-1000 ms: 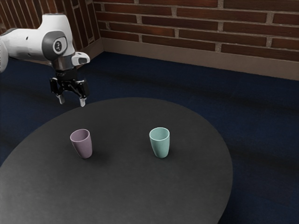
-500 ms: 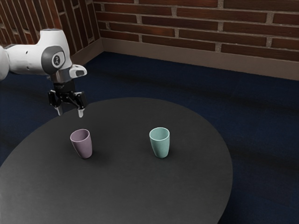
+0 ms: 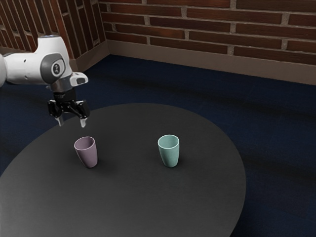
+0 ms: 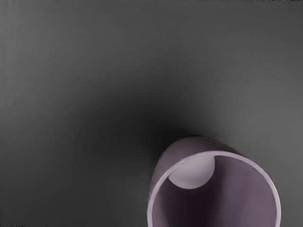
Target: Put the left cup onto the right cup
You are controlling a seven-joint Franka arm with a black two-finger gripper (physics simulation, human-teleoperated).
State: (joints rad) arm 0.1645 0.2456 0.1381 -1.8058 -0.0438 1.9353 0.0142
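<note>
The tool (image 3: 71, 120) is being held spread and empty, above the purple cup (image 3: 86, 151) and slightly toward the exterior view's left of it. That cup is standing on the desk (image 3: 148, 197). Centring over its rim before descent is being advised. The teal cup (image 3: 169, 150), well apart rightward, is being kept as the target.

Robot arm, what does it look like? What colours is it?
The arm is white and rounded, like fat tubes joined up. One joint has a round grey cap with a small mark. The gripper is black, with two short fingers ending in pale tips.
</note>
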